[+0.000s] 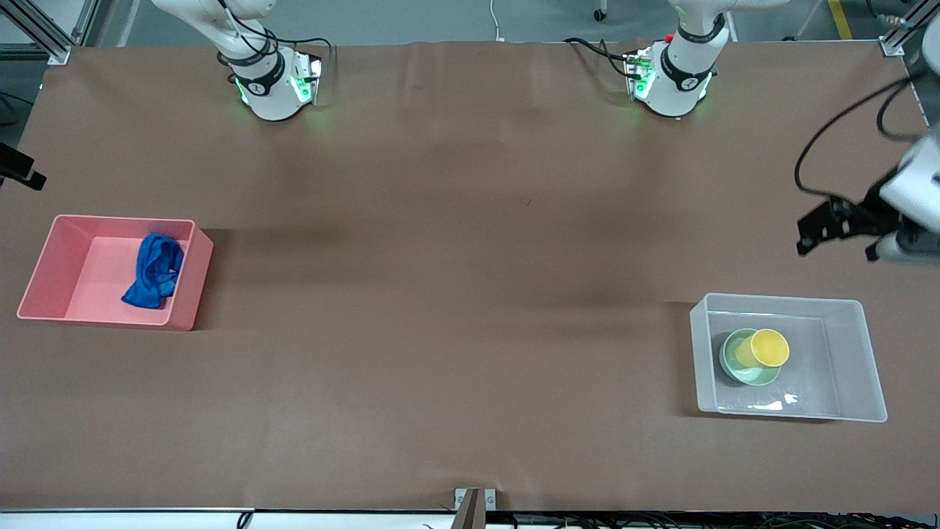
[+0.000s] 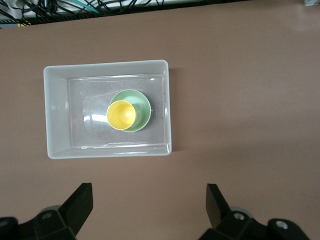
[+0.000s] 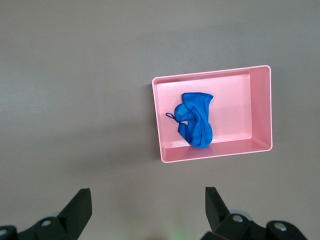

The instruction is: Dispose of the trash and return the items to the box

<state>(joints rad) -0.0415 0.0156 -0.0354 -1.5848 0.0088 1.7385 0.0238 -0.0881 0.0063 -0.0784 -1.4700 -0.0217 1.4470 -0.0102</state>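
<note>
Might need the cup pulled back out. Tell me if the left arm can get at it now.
Probably yes. The left gripper hangs open in the air beside the clear bin, which has no lid. The yellow cup sits in the green bowl, rim up, nothing over it.

Rag (image 1: 154, 270) in bin (image 1: 44, 273), right arm's end; cup (image 1: 768, 347) in bowl (image 1: 734, 365) in box (image 1: 855, 353), left arm's end.

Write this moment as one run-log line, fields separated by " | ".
blue rag in pink bin | yellow cup in green bowl, inside clear bin | left gripper open, empty | right gripper open, empty
</note>
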